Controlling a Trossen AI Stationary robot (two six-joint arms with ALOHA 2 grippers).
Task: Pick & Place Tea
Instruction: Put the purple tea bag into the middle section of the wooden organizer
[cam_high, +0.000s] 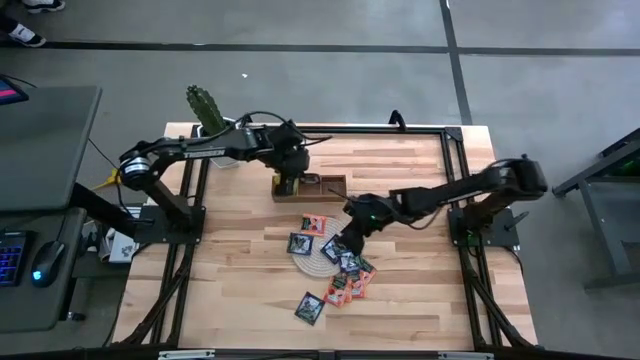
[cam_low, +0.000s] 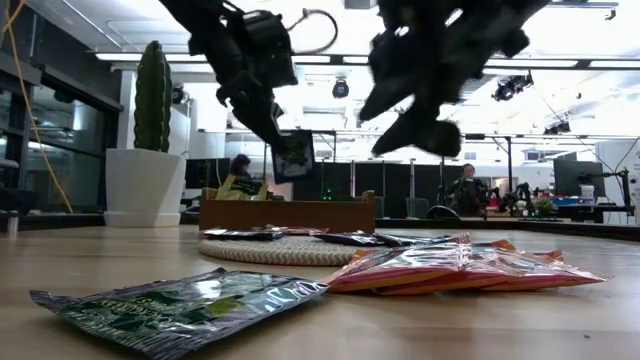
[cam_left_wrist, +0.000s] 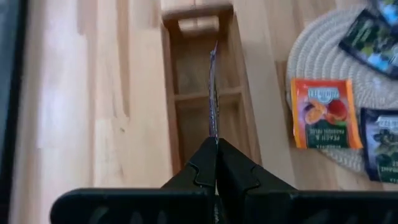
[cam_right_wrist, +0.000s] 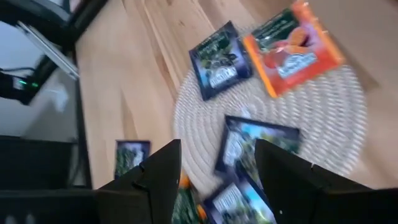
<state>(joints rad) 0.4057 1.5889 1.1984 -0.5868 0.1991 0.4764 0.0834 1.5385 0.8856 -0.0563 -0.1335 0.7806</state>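
Above the wooden tray (cam_left_wrist: 205, 99): left gripper (cam_left_wrist: 216, 146) clamped on one tea sachet (cam_left_wrist: 212, 87), held edge-on.
Right gripper (cam_right_wrist: 217, 165) hovers over the round mat (cam_right_wrist: 323, 118), fingers spread, holding nothing; remaining sachets (cam_high: 345, 275) lie on and beside the mat.

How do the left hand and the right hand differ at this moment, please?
The left hand is shut on a dark tea sachet, held edge-on above the wooden tray; the right hand is open and holds nothing. The left hand is over the tray, while the right hand is over the round woven mat with loose sachets. Both are dark and two-fingered.
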